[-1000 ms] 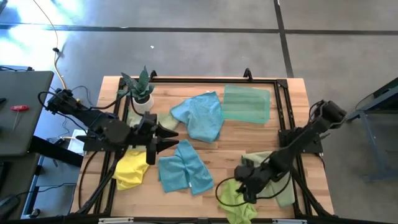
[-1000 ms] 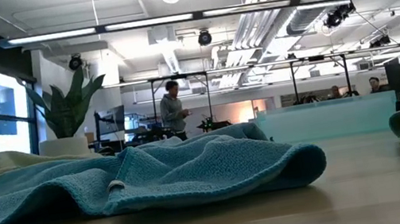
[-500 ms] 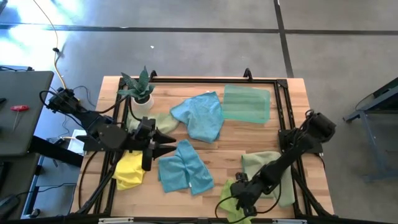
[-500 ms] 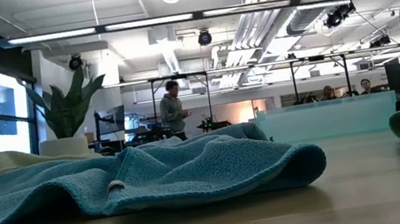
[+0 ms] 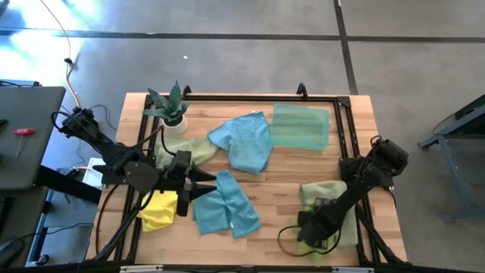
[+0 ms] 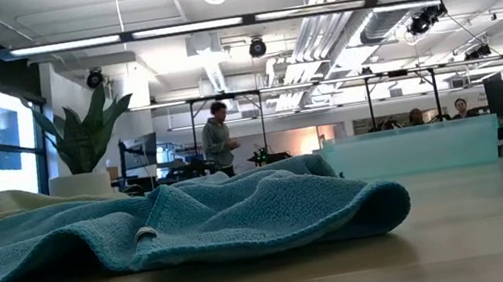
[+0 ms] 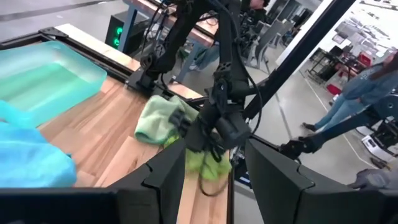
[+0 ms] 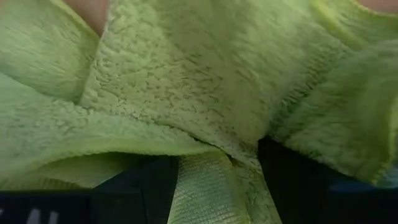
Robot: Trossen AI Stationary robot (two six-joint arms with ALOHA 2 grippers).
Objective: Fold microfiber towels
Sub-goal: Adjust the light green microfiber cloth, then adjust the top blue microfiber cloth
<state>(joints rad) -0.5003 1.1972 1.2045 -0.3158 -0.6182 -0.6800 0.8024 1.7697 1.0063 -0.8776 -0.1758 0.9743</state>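
Right gripper (image 5: 312, 230) clamped on lime towel (image 8: 205, 93) (near right), left gripper (image 5: 203, 184) open over blue towel (image 5: 225, 203)

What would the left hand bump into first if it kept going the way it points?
Probably the light blue towel just ahead of the left hand. How high the hand rides is unclear, so it might pass over it.

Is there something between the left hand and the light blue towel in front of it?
Nothing visible. The left hand, fingers open, hovers right at the edge of the light blue towel. The yellow towel lies behind it, under the arm.
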